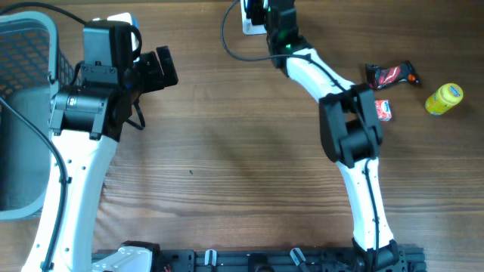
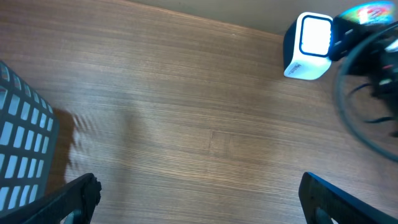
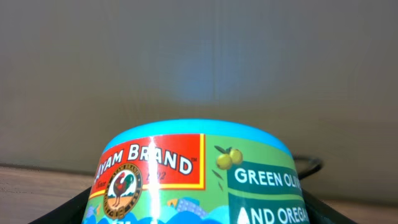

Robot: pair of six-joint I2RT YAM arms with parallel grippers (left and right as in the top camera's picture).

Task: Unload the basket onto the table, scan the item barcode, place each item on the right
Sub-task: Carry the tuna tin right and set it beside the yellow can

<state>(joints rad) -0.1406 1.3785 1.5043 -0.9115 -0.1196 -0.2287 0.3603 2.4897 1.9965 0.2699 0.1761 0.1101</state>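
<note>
**Bench notes: three views, one moment**

Overhead. The desk [image 1: 227, 166] is brown wood with long grain. We see the left pincer [image 1: 170, 69] spread and empty beside a grey mesh basket [image 1: 23, 75]. The right pincer [image 1: 261, 11] reaches to the far edge, just beside a white scanner [image 1: 248, 24]. What it holds is hidden from above. Well apart to the right lie a glossy black-and-red packet [image 1: 392, 74], a yellow bottle [image 1: 444, 98] and a small red-and-white box [image 1: 383, 110]. Their print is too small to read.

Left wrist. The left fingertips [image 2: 81, 193] stand wide at the frame's lower corners, with bare wood between them. The scanner is a rounded white block with a glowing rectangular window. Just beside it, at the top right corner, shows the shiny, multicoloured can [image 2: 367, 12]. A black cable [image 2: 348, 106] loops near it.

Right wrist. The can fills the lower frame, pinched between the dark fingers [image 3: 56, 214] at either side. It is round with a light blue rim. We read "AYAM BRAND" on a red panel above a rooster emblem. Beside it are "GREEN OLI" and "AND OREGA", both cut off, with two drawn olives.
</note>
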